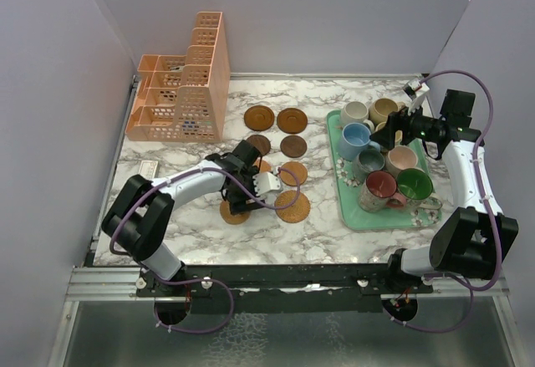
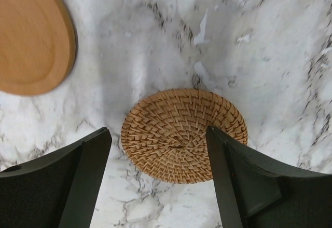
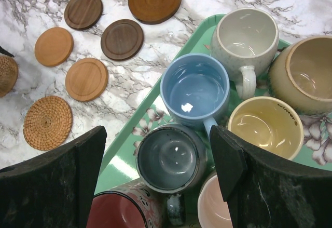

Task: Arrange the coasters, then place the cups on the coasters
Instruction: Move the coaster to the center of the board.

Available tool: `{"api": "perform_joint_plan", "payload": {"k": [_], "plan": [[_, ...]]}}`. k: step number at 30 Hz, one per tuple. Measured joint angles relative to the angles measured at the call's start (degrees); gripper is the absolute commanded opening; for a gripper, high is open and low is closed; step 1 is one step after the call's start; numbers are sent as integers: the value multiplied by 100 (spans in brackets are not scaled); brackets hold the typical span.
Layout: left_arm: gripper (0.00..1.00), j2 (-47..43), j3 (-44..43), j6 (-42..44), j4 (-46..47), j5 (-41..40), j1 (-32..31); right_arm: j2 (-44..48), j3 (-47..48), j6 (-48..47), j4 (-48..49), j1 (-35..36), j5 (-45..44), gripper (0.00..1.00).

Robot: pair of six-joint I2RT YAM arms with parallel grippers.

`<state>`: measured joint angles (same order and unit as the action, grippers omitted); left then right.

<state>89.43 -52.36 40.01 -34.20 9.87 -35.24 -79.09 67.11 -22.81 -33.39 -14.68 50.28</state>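
Crowding is the main hazard. The cups (image 1: 415,186) stand packed on the mint-green tray (image 1: 361,219), several of them touching. The right gripper (image 3: 155,134) hangs over the yellow mug, jaws wide and empty. Coming down there, I judge, a finger could clip the blue mug (image 3: 194,90) or the beige mug beside it, or catch a handle and tip one.

Left of the tray, on the marble tabletop (image 1: 201,233), lie the coasters (image 1: 292,119). The left gripper (image 2: 158,137), jaws part shut, holds the woven rattan coaster (image 2: 184,134), the one farthest from the tray. That disc is thin and flat, so the fingers may scrape the marble, slide over its rim, or shove it toward the neighbouring pale wooden coaster (image 2: 31,36).

No brand or label is readable. A dark mark inside the yellow mug (image 3: 264,126) is too small to make out.
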Motion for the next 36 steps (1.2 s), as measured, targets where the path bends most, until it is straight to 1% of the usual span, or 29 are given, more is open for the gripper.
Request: {"api": "perform_joint_plan", "payload": {"k": [5,10,19,24,28,31,36], "plan": [[77,372,-404,-175,11,184,-238,0,0,0,0,0,0,82],[77,669,-741,-249,92,348,-330,0,0,0,0,0,0,82],[77,883,-907,-348,127,597,-415,0,0,0,0,0,0,82],[83,603,-905,-350,114,590,-422,0,0,-2,0,0,0,82],[84,66,-866,-356,122,595,-332,0,0,-2,0,-2,0,82],[84,-186,-741,-341,118,577,-155,0,0,-2,0,0,0,82],[84,-219,-476,-221,105,372,273,0,0,-2,0,0,0,82]]}}
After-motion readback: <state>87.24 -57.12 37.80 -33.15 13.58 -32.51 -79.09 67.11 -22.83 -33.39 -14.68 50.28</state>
